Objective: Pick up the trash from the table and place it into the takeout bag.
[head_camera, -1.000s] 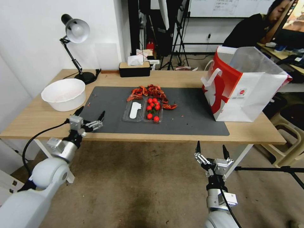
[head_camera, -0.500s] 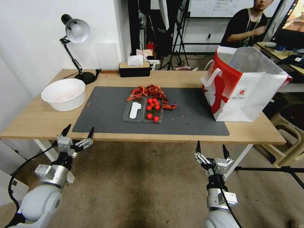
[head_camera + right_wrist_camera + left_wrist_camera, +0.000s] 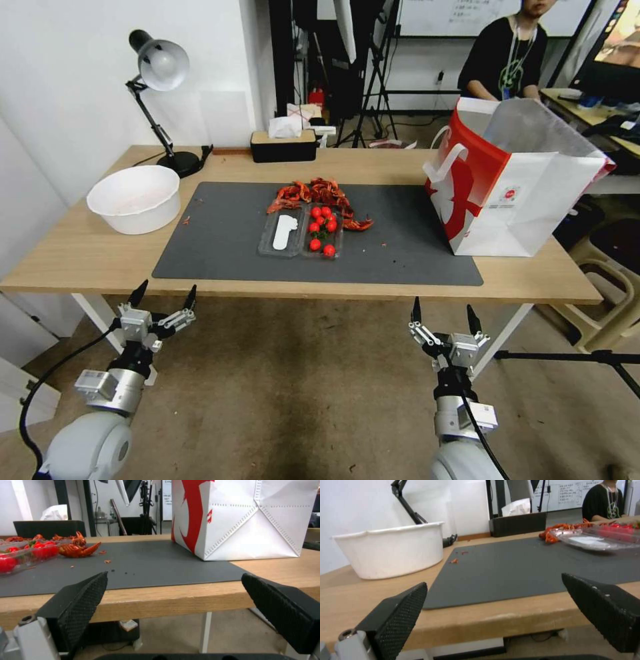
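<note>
Head camera high above the table (image 3: 87,257); wrist cameras low, edge-level, mat (image 3: 520,565) shared.

Both arms are glossy white with silver-grey wrist blocks; each tool, left tool (image 3: 165,295) and right tool (image 3: 444,312), carries black, dimple-textured fingers (image 3: 398,616). Black cables trail alongside.

Mat (image 3: 220,247) across the table (image 3: 80,257) middle, clear tray (image 3: 301,235) at its centre, shell pile (image 3: 313,193) just behind, bowl (image 3: 133,198) left, lamp (image 3: 160,87) behind it, takeout bag (image 3: 513,187) right, tissue box (image 3: 283,145) at back.
</note>
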Controlling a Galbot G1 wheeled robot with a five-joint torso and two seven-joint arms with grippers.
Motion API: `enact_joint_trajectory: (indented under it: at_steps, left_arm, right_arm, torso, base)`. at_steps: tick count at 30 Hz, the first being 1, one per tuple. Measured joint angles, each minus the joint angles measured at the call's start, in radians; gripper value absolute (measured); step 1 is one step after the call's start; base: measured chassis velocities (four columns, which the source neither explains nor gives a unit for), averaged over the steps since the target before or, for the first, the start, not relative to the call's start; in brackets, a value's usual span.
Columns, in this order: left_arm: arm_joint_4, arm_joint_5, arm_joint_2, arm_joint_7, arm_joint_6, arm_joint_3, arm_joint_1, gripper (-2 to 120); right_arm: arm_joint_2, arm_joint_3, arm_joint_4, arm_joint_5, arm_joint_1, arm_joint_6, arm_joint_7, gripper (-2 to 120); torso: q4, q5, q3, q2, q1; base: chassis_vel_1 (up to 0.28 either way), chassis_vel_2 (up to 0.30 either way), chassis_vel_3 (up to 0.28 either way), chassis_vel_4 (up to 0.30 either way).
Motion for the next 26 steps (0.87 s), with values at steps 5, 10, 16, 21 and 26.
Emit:
enact_joint_trajectory:
  at_steps: [5, 10, 16, 21, 26]
  left_arm:
    - [0.015, 0.0, -0.001, 0.002, -0.014, 0.0, -0.001, 100]
    - [0.016, 0.0, -0.001, 0.002, -0.018, -0.003, -0.001, 100]
    - [0.016, 0.001, -0.001, 0.002, -0.018, -0.004, -0.001, 100]
    - [0.016, 0.001, -0.001, 0.001, -0.018, -0.004, -0.001, 100]
    - [0.016, 0.001, -0.001, 0.001, -0.018, -0.004, -0.001, 100]
  right_arm:
    - [0.004, -0.002, -0.002, 0.0, 0.001, -0.001, 0.0, 100]
    - [0.005, -0.004, -0.005, -0.001, 0.004, -0.001, -0.001, 100]
    - [0.005, -0.004, -0.006, -0.002, 0.004, 0.0, -0.001, 100]
    - [0.005, -0.004, -0.006, -0.002, 0.005, 0.0, -0.002, 100]
    - [0.005, -0.004, -0.006, -0.002, 0.005, 0.001, -0.002, 100]
  torso:
    - [0.0, 0.0, 0.0, 0.0, 0.0]
    - [0.0, 0.0, 0.0, 0.0, 0.0]
    - [0.0, 0.0, 0.0, 0.0, 0.0]
    - [0.0, 0.0, 0.0, 0.0, 0.0]
    - [0.0, 0.0, 0.0, 0.0, 0.0]
  base:
    - [0.0, 0.0, 0.0, 0.0]
    - [0.0, 0.0, 0.0, 0.0]
    - [0.0, 0.0, 0.0, 0.0]
    - [0.0, 0.0, 0.0, 0.0]
    - [0.0, 0.0, 0.0, 0.0]
